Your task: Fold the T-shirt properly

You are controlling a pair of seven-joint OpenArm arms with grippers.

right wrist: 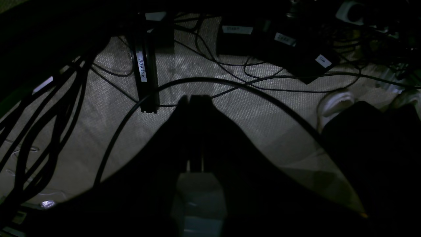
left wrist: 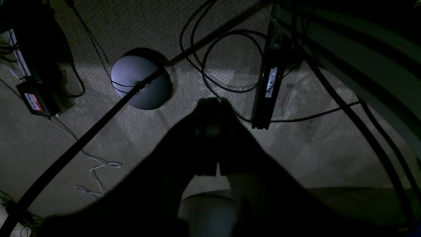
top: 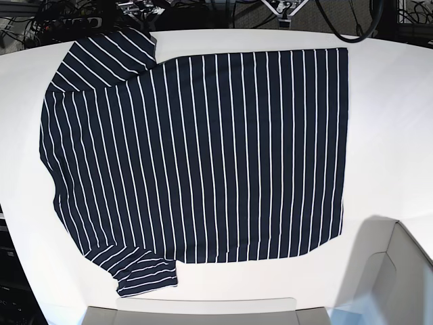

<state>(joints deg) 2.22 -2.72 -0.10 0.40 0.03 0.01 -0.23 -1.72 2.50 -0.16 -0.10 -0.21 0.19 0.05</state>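
The T-shirt [top: 203, 156] lies spread flat on the white table [top: 392, 122] in the base view. It is dark navy with white pinstripes, its sleeves at the far left and near left, its hem to the right. Neither gripper's fingers show in the base view. In the left wrist view my left gripper [left wrist: 212, 103] is a dark silhouette over the carpet floor, its fingers together and holding nothing. In the right wrist view my right gripper [right wrist: 192, 98] is likewise dark, shut and empty over the floor. No shirt shows in either wrist view.
White arm parts sit at the table's near edge [top: 196, 311] and near right corner [top: 392, 271]. On the floor lie a round stand base [left wrist: 141, 82], a black labelled bar [right wrist: 146, 75], many cables [right wrist: 230, 82] and power bricks [right wrist: 279, 42].
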